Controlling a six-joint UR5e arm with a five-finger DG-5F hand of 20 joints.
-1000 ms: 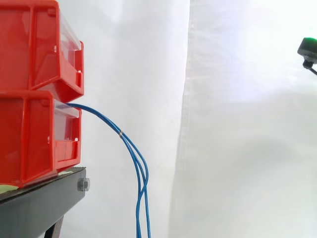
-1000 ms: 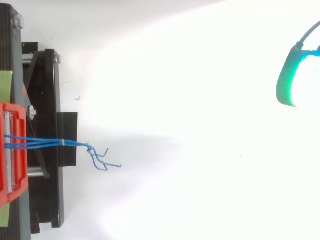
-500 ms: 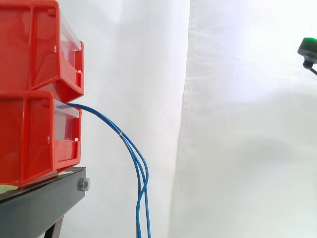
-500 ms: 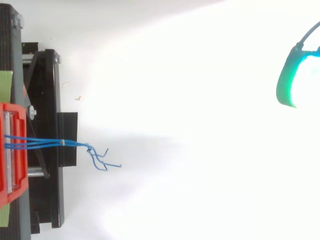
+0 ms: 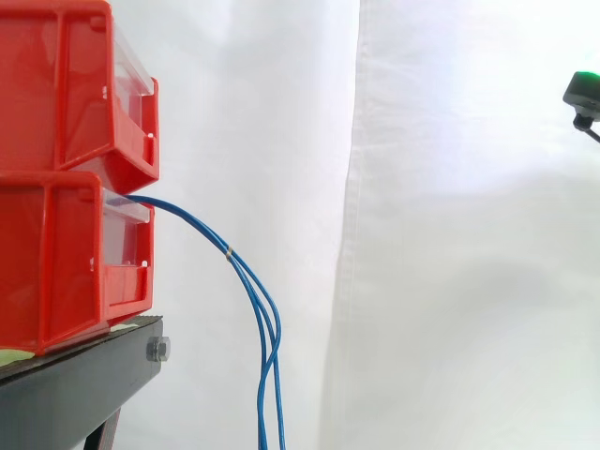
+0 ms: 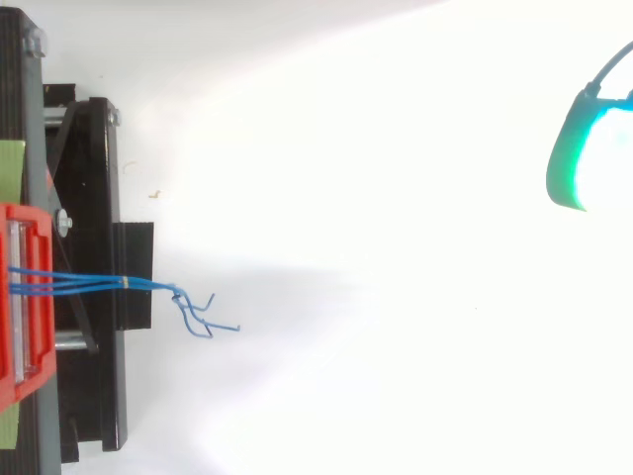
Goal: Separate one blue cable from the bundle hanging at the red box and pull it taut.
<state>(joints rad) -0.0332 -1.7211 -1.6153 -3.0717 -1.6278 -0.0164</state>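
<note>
A bundle of thin blue cables [image 5: 246, 274] comes out of the lower red bin [image 5: 70, 258] and droops down past the stand, held together by a small pale tie [image 5: 229, 251]. From above, the blue cables [image 6: 89, 284] run right from the bin and end in bent loose tips [image 6: 203, 317]. A small part of my hand [image 5: 583, 91], with a green glow, shows at the far right edge of the side view, well away from the cables. In the top view my hand [image 6: 572, 148] is a green glowing pad at the right edge.
Two red bins are stacked, the upper bin [image 5: 75, 84] on the lower, on a black stand [image 5: 80, 384]. A white curtain [image 5: 422, 234] hangs behind. The stand's black frame [image 6: 89, 277] lies at the left of the top view.
</note>
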